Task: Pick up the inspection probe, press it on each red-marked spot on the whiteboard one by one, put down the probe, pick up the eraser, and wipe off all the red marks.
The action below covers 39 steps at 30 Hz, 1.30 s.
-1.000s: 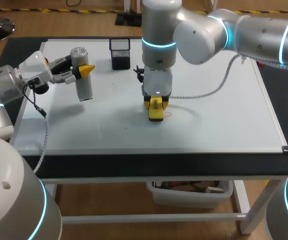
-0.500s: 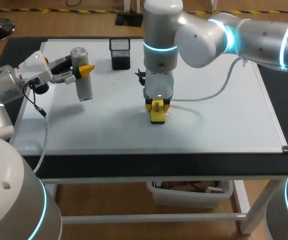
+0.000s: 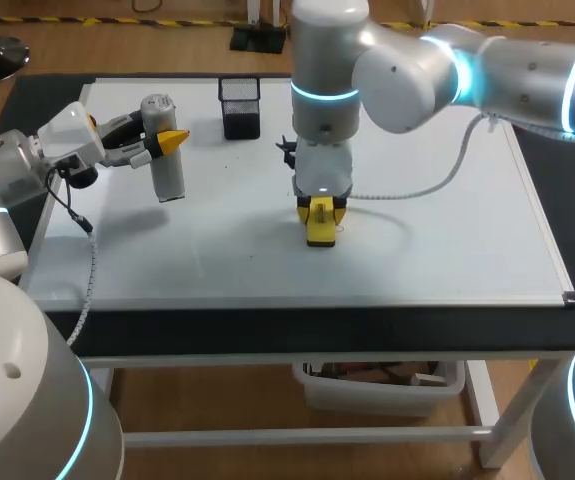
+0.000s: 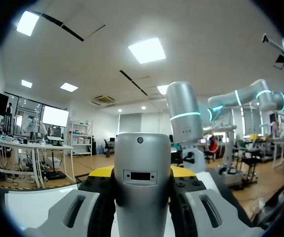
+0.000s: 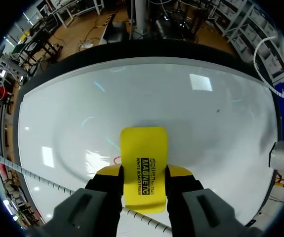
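Note:
The grey cylindrical probe [image 3: 164, 150] is over the left part of the whiteboard [image 3: 447, 230], with my left gripper [image 3: 162, 143] shut on it. In the left wrist view the probe [image 4: 142, 182] fills the gap between the fingers of the left gripper [image 4: 142, 174]. My right gripper [image 3: 319, 212] is shut on the yellow eraser [image 3: 318, 226], which is down on the middle of the board. Beside the eraser [image 5: 143, 163] a small red mark [image 5: 116, 159] shows on the whiteboard [image 5: 206, 113]. The right gripper [image 5: 142, 174] clamps the eraser from both sides.
A black mesh pen holder [image 3: 239, 106] stands at the board's far edge, between the two arms. The right arm's white coiled cable [image 3: 417, 185] hangs low over the board to the right of the eraser. The board's near edge borders a black table strip [image 3: 317, 330].
My right gripper has slid the eraser a little to the right across the board. The left arm and the probe have not moved.

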### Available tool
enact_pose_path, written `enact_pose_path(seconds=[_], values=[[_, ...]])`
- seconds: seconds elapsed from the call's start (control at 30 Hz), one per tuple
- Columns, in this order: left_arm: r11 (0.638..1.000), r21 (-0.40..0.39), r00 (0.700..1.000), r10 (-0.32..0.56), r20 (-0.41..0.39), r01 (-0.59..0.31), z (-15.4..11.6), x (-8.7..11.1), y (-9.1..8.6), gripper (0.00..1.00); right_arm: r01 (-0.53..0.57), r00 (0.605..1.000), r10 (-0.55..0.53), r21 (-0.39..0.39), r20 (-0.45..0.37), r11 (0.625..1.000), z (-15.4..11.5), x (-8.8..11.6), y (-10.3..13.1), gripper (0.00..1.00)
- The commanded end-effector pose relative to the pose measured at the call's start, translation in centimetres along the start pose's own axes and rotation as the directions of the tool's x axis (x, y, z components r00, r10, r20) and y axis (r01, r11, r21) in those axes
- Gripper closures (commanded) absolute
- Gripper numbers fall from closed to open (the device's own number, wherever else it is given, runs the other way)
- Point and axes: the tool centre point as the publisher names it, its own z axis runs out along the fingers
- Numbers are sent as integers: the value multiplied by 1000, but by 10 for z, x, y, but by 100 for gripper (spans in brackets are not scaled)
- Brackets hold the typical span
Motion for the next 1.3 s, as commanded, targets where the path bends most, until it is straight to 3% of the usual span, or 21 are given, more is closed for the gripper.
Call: enact_pose_path(seconds=[0.03, 0.73, 1.3], values=[[1000, 1, 1000, 0, -1, 0, 0, 0, -1, 100, -7, 1000, 7, 9, 6, 1000, 3, 13, 0, 100], [1000, 1, 1000, 0, -1, 0, 0, 0, -1, 100, -77, 997, 77, 5, -1, 997, 3, 49, 0, 100], [1000, 1, 1000, 0, -1, 0, 0, 0, -1, 100, -106, 994, 106, 44, 22, 993, -29, 79, 2, 100]])
